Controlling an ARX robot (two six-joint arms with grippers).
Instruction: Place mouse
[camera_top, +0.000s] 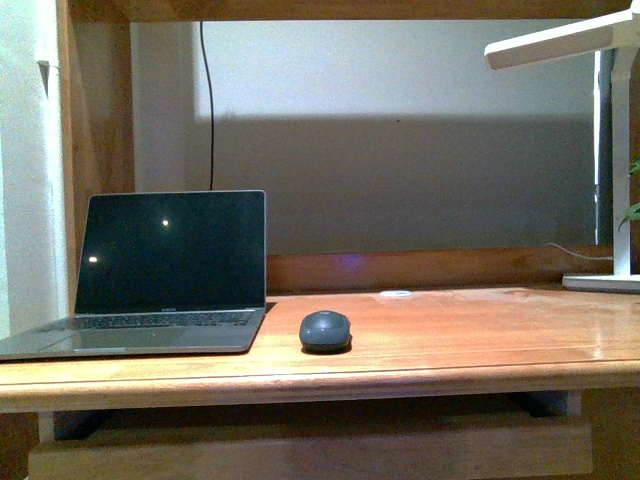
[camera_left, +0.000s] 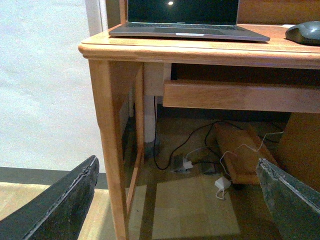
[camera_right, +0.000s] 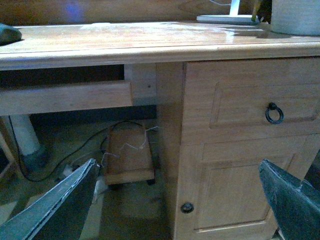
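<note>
The dark grey oval mouse (camera_top: 326, 330) lies on the wooden desk (camera_top: 450, 335), just right of the open laptop (camera_top: 160, 275). It also shows at the edge of the left wrist view (camera_left: 304, 33) and the right wrist view (camera_right: 9, 34). Neither arm shows in the front view. My left gripper (camera_left: 177, 200) is open and empty, low in front of the desk's left leg, below the desk top. My right gripper (camera_right: 180, 200) is open and empty, low in front of the desk's cabinet door.
A white desk lamp (camera_top: 600, 60) stands at the desk's right end, its base (camera_right: 227, 19) near a pale pot (camera_right: 295, 17). A small flat white disc (camera_top: 396, 294) lies behind the mouse. Cables (camera_left: 190, 155) and a wooden trolley (camera_right: 127, 155) lie under the desk. A drawer ring handle (camera_right: 274, 114) faces the right gripper.
</note>
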